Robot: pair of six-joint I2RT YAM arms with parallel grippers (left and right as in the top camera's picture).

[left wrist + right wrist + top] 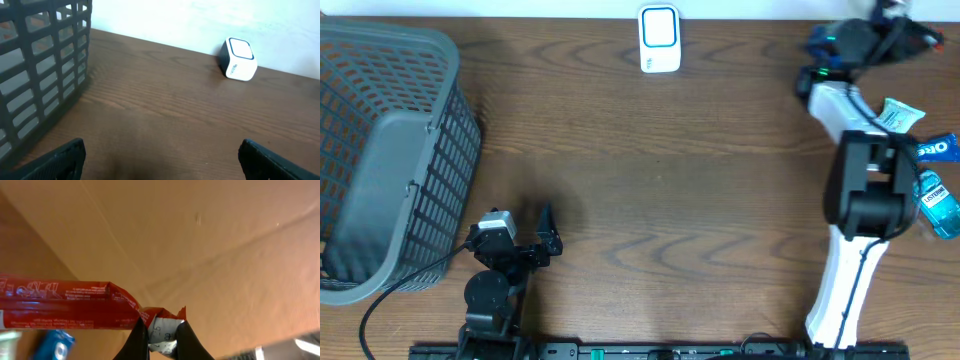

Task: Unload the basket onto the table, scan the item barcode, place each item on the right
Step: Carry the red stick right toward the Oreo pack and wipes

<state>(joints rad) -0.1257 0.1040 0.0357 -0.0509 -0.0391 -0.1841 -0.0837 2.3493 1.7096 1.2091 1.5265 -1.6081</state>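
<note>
At the far left of the table (650, 200), a grey lattice basket (390, 150) is seen, tilted so that its open mouth is turned toward the camera above. Just to its right, near the front edge, the left arm (490, 290) is folded low, and a black cable is run from it past the basket. The left gripper (160, 165) is released: in its wrist view the two dark fingers (60, 160) are spread to opposite corners of the frame with only bare wood between them, and nothing is held. Further right, at the middle of the far edge, a small white barcode scanner (660, 40) is stood, its blue-rimmed face turned upward; it is well apart from both arms. On the right side the right arm (865, 190) is stretched toward the far right corner. The right gripper (162, 332) is clenched on the crimped end of a red packet (65, 305), which is held out sideways from the fingertips, far from the scanner. A white patch with small print is pinched at the grip, too small to be read. Beside the arm, a white and green sachet (898, 115), a blue Oreo pack (940, 148) and a Listerine bottle (940, 205) are laid close together on the wood.
</note>
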